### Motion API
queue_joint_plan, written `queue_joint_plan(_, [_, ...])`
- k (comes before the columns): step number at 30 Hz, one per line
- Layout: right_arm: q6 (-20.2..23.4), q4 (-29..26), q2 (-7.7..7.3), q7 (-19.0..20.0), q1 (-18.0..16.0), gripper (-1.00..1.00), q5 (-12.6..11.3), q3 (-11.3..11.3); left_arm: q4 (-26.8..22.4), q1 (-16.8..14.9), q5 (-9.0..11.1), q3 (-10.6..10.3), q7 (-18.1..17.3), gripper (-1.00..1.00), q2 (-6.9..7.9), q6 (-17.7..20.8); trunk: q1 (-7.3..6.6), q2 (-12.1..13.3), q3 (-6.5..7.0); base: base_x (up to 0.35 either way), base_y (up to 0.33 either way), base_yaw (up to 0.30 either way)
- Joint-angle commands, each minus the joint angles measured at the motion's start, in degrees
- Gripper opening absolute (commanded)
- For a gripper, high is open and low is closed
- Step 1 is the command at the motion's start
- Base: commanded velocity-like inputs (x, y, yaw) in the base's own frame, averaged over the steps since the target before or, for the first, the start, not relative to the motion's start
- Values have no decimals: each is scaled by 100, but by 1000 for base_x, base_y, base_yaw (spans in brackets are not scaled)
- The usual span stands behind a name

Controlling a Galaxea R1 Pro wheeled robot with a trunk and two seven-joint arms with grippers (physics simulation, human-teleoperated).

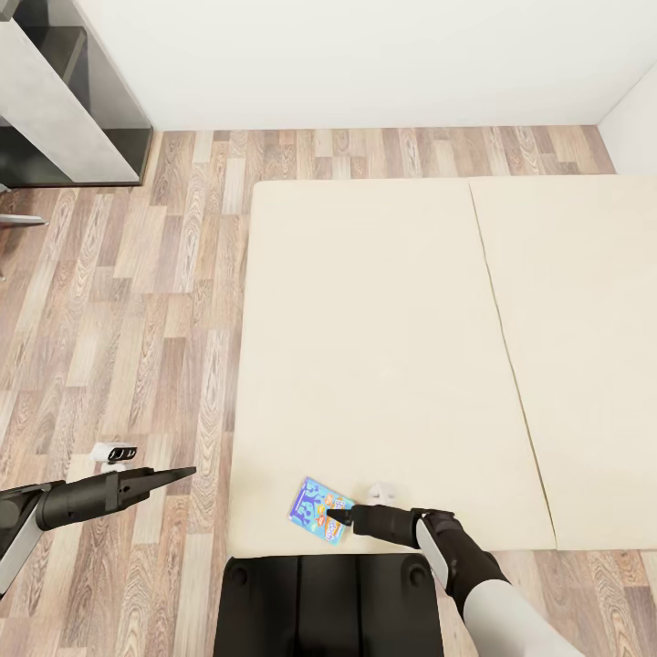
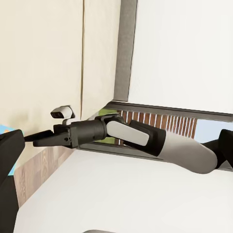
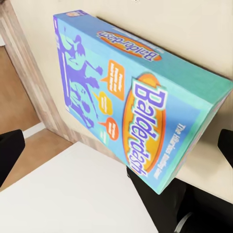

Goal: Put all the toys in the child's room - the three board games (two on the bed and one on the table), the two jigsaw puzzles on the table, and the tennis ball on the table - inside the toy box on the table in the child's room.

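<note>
A blue board game (image 1: 318,509) with orange marks lies flat on the cream bed (image 1: 392,347), near its front edge. The right wrist view shows its lid (image 3: 121,97) lettered "Balderdash". My right gripper (image 1: 336,517) is open at the box's near end, and one dark finger (image 3: 9,155) stands at each side of the box (image 3: 116,150). My left gripper (image 1: 182,474) hangs open over the wood floor left of the bed, holding nothing. The toy box, tennis ball and jigsaw puzzles are out of view.
A shelf unit with dark shelves and a grey panel stands at the far left by the white wall. Wood-plank floor (image 1: 137,319) runs between it and the bed. My dark base (image 1: 328,602) is against the bed's front edge. The left wrist view looks across at my right arm (image 2: 145,138).
</note>
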Motion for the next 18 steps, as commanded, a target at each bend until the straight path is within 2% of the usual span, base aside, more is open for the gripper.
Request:
queue_joint_plan(1, [53, -5, 5, 17, -1, 100, -26, -39, -1, -1, 2, -3, -19, 100, 2, 61, 3, -9, -6, 0, 0, 0])
queue_joint_plan(18, [46, -20, -1, 25, -1, 100, -53, -49, -1, -1, 3, -3, -19, 100, 2, 61, 3, -9, -51, 0, 0, -23])
